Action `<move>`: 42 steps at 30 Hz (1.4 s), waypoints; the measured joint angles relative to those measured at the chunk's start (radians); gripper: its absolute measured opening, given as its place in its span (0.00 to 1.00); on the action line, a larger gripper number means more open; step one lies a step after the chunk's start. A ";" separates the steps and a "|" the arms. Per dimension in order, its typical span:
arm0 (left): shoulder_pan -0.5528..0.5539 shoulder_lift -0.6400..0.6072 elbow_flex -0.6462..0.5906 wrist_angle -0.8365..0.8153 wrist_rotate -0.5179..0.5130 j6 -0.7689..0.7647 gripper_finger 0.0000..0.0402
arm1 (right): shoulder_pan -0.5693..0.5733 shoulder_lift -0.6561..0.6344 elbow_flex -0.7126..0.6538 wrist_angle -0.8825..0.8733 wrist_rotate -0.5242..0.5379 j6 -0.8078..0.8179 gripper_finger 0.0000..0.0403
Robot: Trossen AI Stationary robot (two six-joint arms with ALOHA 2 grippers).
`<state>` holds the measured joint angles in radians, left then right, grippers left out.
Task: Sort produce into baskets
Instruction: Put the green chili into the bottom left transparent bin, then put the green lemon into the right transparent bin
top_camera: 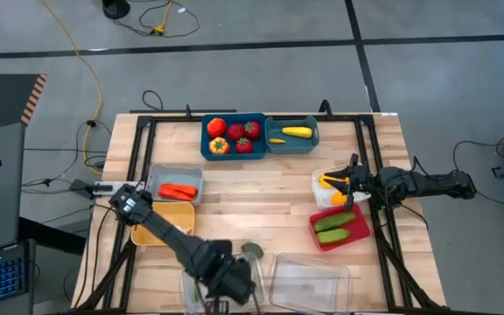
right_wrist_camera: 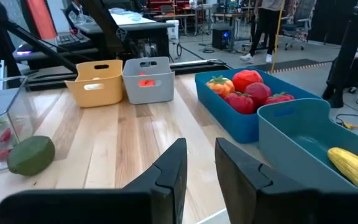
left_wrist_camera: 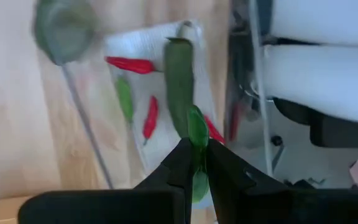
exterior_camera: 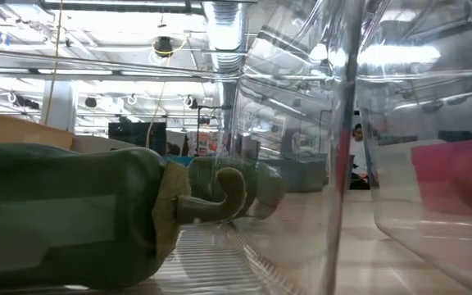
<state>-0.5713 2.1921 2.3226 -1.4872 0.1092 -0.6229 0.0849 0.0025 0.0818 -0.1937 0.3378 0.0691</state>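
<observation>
The produce is grouped by kind: red pieces (top_camera: 234, 133) are kept in one teal bin (top_camera: 210, 150), two yellow pieces (top_camera: 297, 132) in the second teal bin (top_camera: 311, 144), green ones (top_camera: 335, 221) in the red bin (top_camera: 319, 238), and small peppers (left_wrist_camera: 129, 64) in a clear tray (left_wrist_camera: 120, 43) at the near edge of the counter (top_camera: 261, 197).

The left end effector (left_wrist_camera: 196, 163) is held above that clear tray. Its fingers are nearly closed on a green pepper (left_wrist_camera: 180, 87), probably so that it can be released among the other peppers.

The right end effector (right_wrist_camera: 199, 163) waits over the white bin (top_camera: 319, 178), slightly open, and nothing is seen between its fingers.
</observation>
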 joint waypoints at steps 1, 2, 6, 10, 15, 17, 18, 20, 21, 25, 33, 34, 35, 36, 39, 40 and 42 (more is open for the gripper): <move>-0.013 0.000 0.000 0.002 0.000 0.002 0.06 | 0.000 0.000 0.000 0.000 0.000 0.000 0.28; -0.023 0.000 0.000 0.004 0.000 0.005 0.07 | 0.000 0.000 0.000 -0.001 -0.001 0.000 0.28; -0.045 0.000 -0.022 0.025 0.000 -0.041 0.15 | 0.000 0.000 0.000 -0.003 -0.019 0.001 0.28; -0.051 0.002 -0.065 0.074 0.000 -0.050 0.28 | 0.000 0.000 0.000 -0.004 -0.026 0.000 0.28; -0.043 0.002 -0.099 0.089 0.006 0.004 0.44 | -0.002 0.000 -0.001 -0.005 -0.025 0.000 0.28; -0.031 0.002 -0.100 0.091 0.008 0.019 0.49 | -0.002 0.000 -0.001 -0.005 -0.025 0.001 0.28; -0.022 0.002 -0.100 0.091 0.008 0.030 0.51 | -0.002 0.000 -0.001 -0.005 -0.026 0.001 0.28; -0.003 0.002 -0.100 0.092 -0.002 0.060 0.55 | -0.002 0.000 -0.001 -0.005 -0.025 0.001 0.28; 0.006 0.002 -0.100 0.092 -0.009 0.078 0.57 | -0.002 0.000 -0.001 -0.005 -0.025 0.001 0.28; 0.046 0.002 -0.100 0.092 -0.081 0.190 0.61 | -0.002 0.000 -0.001 -0.005 -0.025 0.001 0.28; 0.191 0.002 -0.100 0.107 -0.194 0.255 0.62 | -0.002 0.000 -0.002 -0.005 -0.025 0.001 0.28; 0.213 0.002 -0.100 0.115 -0.196 0.227 0.62 | -0.002 0.000 -0.002 -0.005 -0.025 0.001 0.28; 0.235 0.002 -0.100 0.127 -0.195 0.201 0.62 | -0.002 0.000 -0.002 -0.005 -0.024 0.001 0.28; 0.257 0.002 -0.100 0.135 -0.182 0.188 0.62 | -0.002 0.000 -0.002 -0.005 -0.024 0.001 0.28; 0.316 0.002 -0.100 0.144 -0.101 0.199 0.62 | -0.002 0.000 -0.002 -0.005 -0.024 0.001 0.28; 0.331 0.002 -0.100 0.150 -0.084 0.201 0.62 | -0.002 0.000 -0.002 -0.005 -0.024 0.001 0.28; 0.355 0.002 -0.100 0.148 -0.080 0.191 0.62 | -0.002 0.000 -0.002 -0.005 -0.024 0.001 0.28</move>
<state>-0.2164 2.1944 2.2230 -1.3387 0.0296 -0.4321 0.0830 0.0025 0.0803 -0.1989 0.3134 0.0704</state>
